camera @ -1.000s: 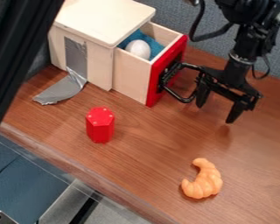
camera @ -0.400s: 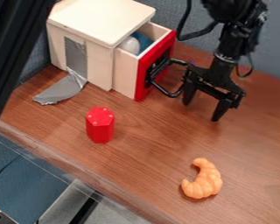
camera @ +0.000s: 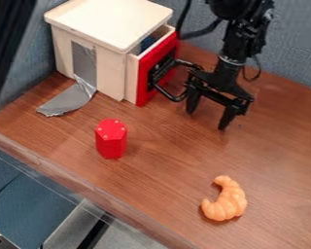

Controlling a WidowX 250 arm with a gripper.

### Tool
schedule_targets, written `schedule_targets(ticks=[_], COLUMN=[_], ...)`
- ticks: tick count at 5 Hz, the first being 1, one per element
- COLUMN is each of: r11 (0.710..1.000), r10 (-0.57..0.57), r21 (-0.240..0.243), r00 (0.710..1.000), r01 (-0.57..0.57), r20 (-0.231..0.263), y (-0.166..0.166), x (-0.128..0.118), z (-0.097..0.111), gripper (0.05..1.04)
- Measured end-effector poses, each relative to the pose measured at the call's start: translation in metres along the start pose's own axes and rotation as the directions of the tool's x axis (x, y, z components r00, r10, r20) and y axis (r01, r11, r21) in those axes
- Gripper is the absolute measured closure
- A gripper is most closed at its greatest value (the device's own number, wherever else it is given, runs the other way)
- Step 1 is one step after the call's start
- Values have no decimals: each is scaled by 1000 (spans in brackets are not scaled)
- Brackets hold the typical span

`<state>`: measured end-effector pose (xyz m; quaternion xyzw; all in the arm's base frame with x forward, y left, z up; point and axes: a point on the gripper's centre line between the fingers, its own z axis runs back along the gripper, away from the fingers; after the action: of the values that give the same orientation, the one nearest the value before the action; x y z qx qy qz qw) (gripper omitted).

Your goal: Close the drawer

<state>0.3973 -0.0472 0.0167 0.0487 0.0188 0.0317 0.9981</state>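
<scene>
Fingers spread, right by handle at its 3 o'clock, prob so shove toward 10 o'clock sends drawer fully into box.

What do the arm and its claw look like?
The arm is black and segmented, with a silvery ring above the claw and a black cable looping alongside. The claw has a black crossbar and two tapering black fingers.

Way open between red block and croissant; black handle juts out before red drawer front.
</scene>
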Motion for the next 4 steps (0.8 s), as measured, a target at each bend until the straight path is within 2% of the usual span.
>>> schedule_targets(ticks=[4], r11=[998], r10=[62], r21=[3], r00=[998], r01=[-62], r20=[3], y=[32], x=[3], z=[0], gripper=[85])
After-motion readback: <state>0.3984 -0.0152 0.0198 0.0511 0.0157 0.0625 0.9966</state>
